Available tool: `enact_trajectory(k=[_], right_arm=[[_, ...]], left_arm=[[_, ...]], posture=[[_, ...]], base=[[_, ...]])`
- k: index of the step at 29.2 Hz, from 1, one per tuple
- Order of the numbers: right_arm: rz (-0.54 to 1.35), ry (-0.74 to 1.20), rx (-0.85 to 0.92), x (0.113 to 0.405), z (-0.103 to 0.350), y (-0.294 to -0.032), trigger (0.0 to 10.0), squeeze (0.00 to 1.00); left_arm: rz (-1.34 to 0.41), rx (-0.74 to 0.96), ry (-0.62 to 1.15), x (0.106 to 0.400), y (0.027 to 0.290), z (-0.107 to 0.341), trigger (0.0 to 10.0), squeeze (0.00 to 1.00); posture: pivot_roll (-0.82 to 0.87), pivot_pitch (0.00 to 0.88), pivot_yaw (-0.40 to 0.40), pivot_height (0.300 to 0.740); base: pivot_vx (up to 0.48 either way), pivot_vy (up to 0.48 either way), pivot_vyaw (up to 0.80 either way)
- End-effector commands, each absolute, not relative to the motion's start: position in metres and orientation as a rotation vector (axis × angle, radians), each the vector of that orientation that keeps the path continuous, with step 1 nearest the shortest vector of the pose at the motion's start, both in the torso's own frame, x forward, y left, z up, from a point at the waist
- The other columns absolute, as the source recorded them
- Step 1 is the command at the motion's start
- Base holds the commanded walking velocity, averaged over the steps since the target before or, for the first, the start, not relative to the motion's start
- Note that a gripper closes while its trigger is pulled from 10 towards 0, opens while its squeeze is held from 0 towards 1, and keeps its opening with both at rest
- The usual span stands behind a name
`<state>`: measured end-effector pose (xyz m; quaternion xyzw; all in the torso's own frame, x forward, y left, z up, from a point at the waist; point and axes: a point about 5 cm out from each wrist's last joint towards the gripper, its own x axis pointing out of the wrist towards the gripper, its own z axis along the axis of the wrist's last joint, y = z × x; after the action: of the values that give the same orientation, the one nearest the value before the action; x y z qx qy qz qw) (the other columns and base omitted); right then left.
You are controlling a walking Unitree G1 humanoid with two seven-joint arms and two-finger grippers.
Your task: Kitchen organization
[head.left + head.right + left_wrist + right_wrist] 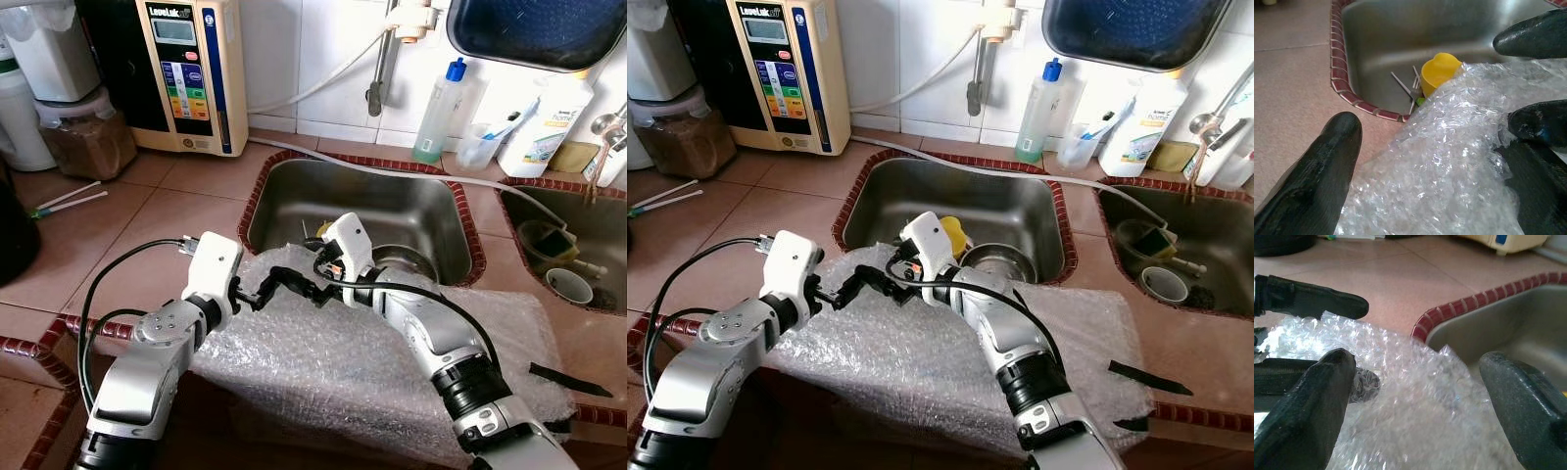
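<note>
A sheet of bubble wrap covers the counter's front edge and laps over the near rim of the steel sink. My left gripper and right gripper meet at the wrap's far left corner, fingertips facing each other. In the left wrist view the left gripper is open with wrap bunched between its fingers. In the right wrist view the right gripper is open too, straddling a raised fold of wrap. A yellow cup and some utensils lie in the sink just beyond the wrap.
A metal bowl sits in the sink. A water machine and a jar stand at the back left. A blue-capped bottle stands behind the sink. A second sink at right holds a cup.
</note>
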<state>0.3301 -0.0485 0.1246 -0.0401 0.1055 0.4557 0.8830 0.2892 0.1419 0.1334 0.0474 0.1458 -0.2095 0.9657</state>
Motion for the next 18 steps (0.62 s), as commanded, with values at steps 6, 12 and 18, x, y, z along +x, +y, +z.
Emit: enact_trajectory(k=[6,12,18], right_arm=[[0.928,0.520,-0.210,0.308,0.058,-0.056,10.0,0.00],[0.880,0.532,-0.234,0.311,0.052,-0.060,10.0,0.00],[0.748,0.513,-0.284,0.319,0.049,-0.072,10.0,0.00]], left_arm=[[-0.501,0.058,-0.009,0.301,0.126,0.208,10.0,0.00],[-0.499,0.043,-0.013,0.304,0.130,0.218,10.0,0.00],[-0.522,0.002,0.024,0.302,0.133,0.221,10.0,0.00]], posture=[[0.11,0.000,-0.027,0.740],[0.11,0.000,-0.026,0.740],[0.11,0.000,-0.024,0.740]], base=[[0.000,0.000,0.00],[0.000,0.000,0.00],[0.000,0.000,0.00]])
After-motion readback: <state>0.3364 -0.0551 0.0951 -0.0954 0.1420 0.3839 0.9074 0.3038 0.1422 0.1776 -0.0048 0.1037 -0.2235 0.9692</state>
